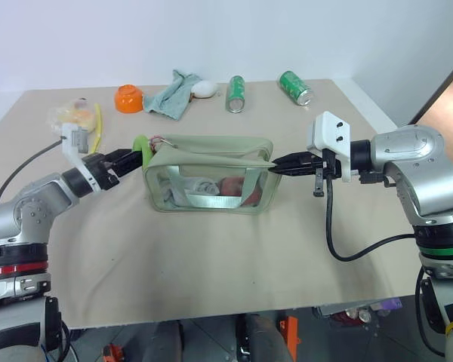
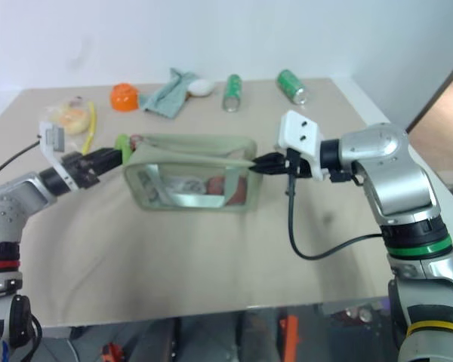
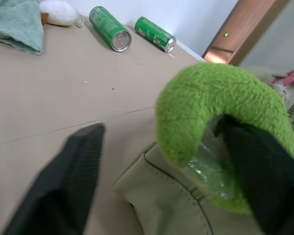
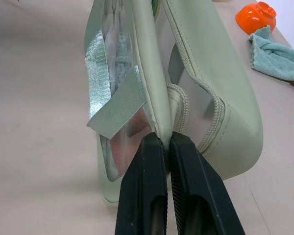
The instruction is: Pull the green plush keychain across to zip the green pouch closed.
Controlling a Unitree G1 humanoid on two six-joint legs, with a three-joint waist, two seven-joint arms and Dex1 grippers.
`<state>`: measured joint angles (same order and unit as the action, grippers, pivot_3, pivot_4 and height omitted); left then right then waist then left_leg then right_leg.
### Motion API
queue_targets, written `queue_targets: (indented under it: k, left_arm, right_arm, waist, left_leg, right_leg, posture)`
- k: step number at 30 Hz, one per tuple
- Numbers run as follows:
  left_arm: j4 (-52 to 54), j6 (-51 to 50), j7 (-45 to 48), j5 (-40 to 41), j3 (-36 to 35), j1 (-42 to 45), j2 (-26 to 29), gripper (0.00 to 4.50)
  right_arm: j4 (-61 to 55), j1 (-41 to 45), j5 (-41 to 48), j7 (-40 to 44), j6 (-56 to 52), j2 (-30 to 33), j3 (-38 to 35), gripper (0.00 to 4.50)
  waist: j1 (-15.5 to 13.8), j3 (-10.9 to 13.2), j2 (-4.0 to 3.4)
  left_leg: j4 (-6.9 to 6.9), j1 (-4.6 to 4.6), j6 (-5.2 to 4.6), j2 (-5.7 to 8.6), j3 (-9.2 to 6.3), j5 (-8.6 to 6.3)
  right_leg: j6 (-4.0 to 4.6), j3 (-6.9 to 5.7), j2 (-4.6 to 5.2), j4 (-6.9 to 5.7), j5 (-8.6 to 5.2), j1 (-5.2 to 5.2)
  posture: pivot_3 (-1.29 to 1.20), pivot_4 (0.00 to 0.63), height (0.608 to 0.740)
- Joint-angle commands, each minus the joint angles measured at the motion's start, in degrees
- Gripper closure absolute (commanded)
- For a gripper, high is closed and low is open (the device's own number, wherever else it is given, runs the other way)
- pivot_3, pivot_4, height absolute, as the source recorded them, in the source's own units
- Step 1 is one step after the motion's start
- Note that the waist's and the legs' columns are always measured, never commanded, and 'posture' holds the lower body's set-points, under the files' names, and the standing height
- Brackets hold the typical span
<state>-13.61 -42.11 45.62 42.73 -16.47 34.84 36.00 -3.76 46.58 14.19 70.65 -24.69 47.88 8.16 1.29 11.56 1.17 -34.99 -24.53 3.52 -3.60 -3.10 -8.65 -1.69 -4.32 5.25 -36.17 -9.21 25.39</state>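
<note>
Both tools work the ends of the green pouch. My right tool is pinched shut on its end seam, ribbed black fingers flat against the smooth pale sage fabric where the zipper teeth curve. My left tool stands parted around the green plush keychain, one finger touching the fuzzy lime ring (curled like a doughnut), the other apart from it. Boxy, with a clear plastic side and webbing straps, the pouch sits mid-table. Farther back lie an orange bowl, a crumpled teal cloth and two green cans.
</note>
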Motion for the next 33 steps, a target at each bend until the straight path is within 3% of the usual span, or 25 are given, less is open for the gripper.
queue_targets:
  k: [1,6,7,16,22,33]
  left_arm:
    - [0.2,1.5,0.2,-0.5,-0.7,2.1,-0.5,2.17]
    - [0.1,1.6,0.2,-0.9,-1.0,2.5,-0.1,3.77]
    - [0.0,1.6,0.1,-1.1,-1.0,2.6,0.0,4.27]
    - [-2.5,4.2,1.7,-3.0,-1.3,7.6,1.6,4.27]
    - [-4.0,6.8,2.9,-5.4,0.9,16.1,2.3,4.27]
    - [1.7,13.4,17.9,-14.3,17.3,24.8,0.1,4.27]
  right_arm:
    - [-2.1,0.0,0.5,-0.5,0.1,0.1,-1.2,4.50]
    - [-2.4,-0.4,0.6,-0.9,-0.1,0.1,-1.1,4.50]
    - [-2.4,-0.4,0.7,-1.0,-0.1,0.0,-1.1,4.50]
    - [-2.6,-0.4,0.6,-1.5,-0.2,-0.4,-0.7,4.50]
    - [-2.8,-0.7,0.5,-1.8,-0.1,-0.5,-0.8,4.50]
    - [-3.4,-1.2,0.9,-3.1,-0.2,-0.9,-1.3,4.50]
  waist:
    - [0.0,0.0,0.00]
    - [0.0,0.0,0.01]
    - [0.0,0.0,0.01]
    - [0.0,0.0,0.01]
    - [0.0,0.0,0.08]
    - [0.1,0.1,0.10]
  left_leg:
    - [0.00,0.00,0.00,0.00,0.00,0.00]
    - [-0.01,0.02,0.00,0.00,0.00,0.00]
    - [-0.01,0.03,0.00,0.00,0.00,0.00]
    - [-0.01,0.02,0.00,0.00,0.00,0.00]
    - [-0.01,0.02,0.00,0.00,0.00,0.00]
    - [0.03,0.04,0.00,0.00,0.04,0.00]
  right_leg:
    - [0.00,0.00,0.00,0.00,0.00,0.00]
    - [-0.01,0.00,0.00,0.00,0.01,-0.02]
    - [-0.01,0.00,0.00,0.00,0.01,-0.02]
    - [-0.01,-0.01,0.00,0.00,0.01,-0.02]
    - [-0.01,-0.01,0.00,0.01,0.01,-0.02]
    - [-0.01,0.06,-0.01,0.02,0.00,-0.02]
  posture:
    - [0.00,0.150,0.740]
    - [0.00,0.150,0.740]
    - [0.00,0.150,0.740]
    - [0.00,0.150,0.740]
    - [0.00,0.150,0.740]
    - [0.00,0.150,0.740]
